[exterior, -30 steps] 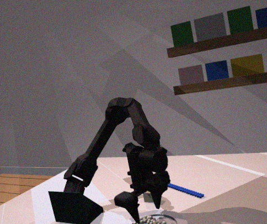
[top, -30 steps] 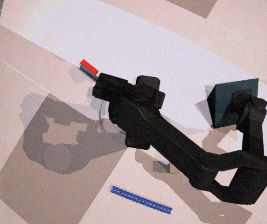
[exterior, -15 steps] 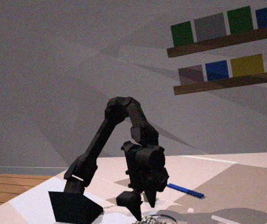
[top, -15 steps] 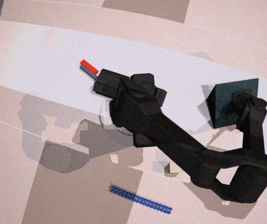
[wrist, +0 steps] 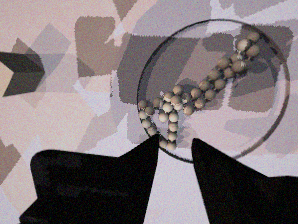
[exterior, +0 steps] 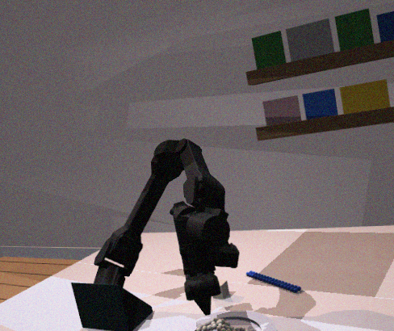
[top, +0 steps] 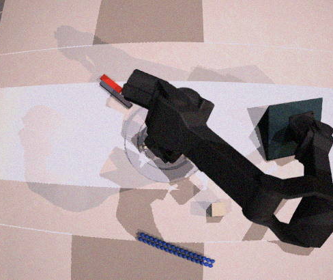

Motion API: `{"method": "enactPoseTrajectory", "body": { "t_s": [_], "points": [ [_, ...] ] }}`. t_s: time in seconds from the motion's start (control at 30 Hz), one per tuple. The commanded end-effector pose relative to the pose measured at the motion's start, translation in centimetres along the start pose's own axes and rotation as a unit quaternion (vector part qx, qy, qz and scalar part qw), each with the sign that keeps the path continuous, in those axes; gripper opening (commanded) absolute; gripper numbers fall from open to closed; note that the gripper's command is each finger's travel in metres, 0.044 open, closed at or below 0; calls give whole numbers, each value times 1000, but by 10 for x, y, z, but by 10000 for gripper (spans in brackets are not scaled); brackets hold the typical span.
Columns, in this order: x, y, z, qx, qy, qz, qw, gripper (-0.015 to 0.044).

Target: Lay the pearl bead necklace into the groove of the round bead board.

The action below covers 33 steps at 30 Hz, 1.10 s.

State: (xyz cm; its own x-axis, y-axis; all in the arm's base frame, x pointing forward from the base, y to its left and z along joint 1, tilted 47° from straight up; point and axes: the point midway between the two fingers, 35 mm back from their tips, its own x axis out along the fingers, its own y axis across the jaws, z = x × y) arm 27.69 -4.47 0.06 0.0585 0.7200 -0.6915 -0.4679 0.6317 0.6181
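Note:
The pearl bead necklace lies bunched inside the round clear bead board. One strand runs from the far rim across the middle, and a clump sits at the near rim. In the top view the arm hides most of the board, and only a few pearls show. My gripper hangs just above the board's near rim. Its fingers are narrowly apart with nothing between them. The pearls lie just beyond the fingertips.
A blue bead strand lies straight on the table, away from the board. A red-and-grey block lies beside the board, and a small beige cube beside the arm. The arm's dark teal base stands to one side.

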Motion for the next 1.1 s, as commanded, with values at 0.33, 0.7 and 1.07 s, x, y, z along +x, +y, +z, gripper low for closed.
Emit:
{"method": "enactPoseTrajectory", "body": {
  "t_s": [0.33,0.7,1.07],
  "points": [
    [8,-1,-1,-22,2,-3,1000,120],
    [24,-1,-1,-21,3,-2,1000,120],
    [39,0,-2,-20,3,0,1000,120]
  ]
}}
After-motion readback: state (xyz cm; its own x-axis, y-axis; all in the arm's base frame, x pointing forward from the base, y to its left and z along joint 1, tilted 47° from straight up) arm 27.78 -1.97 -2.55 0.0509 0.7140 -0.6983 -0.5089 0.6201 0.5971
